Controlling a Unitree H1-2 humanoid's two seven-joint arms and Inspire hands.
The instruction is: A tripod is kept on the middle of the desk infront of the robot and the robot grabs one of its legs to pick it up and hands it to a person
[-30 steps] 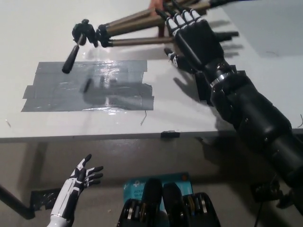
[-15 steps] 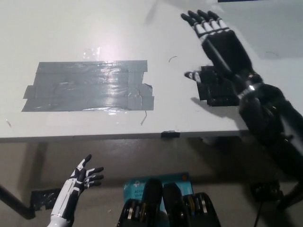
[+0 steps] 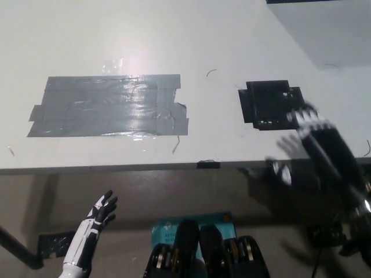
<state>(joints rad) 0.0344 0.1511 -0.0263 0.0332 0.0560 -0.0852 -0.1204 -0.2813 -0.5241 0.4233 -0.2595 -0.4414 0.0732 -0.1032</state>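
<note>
The desk (image 3: 191, 35) carries no tripod; the thing to be handed over is nowhere in view, so by my reading the handover is done and the right arm is still moving. What lies on the desk is a wide patch of grey tape (image 3: 107, 105) and, to the right of it, a smaller patch of black tape (image 3: 268, 103), likely markers for where things get set down. The black right hand (image 3: 310, 139) hangs over the desk's near edge, just below the black tape, touching nothing. It is smeared by motion, so its fingers seem spread and holding nothing, though I would not swear to it. The white left hand (image 3: 98, 217) rests low, below the desk's front edge under the grey tape, fingers loosely apart and empty.
</note>
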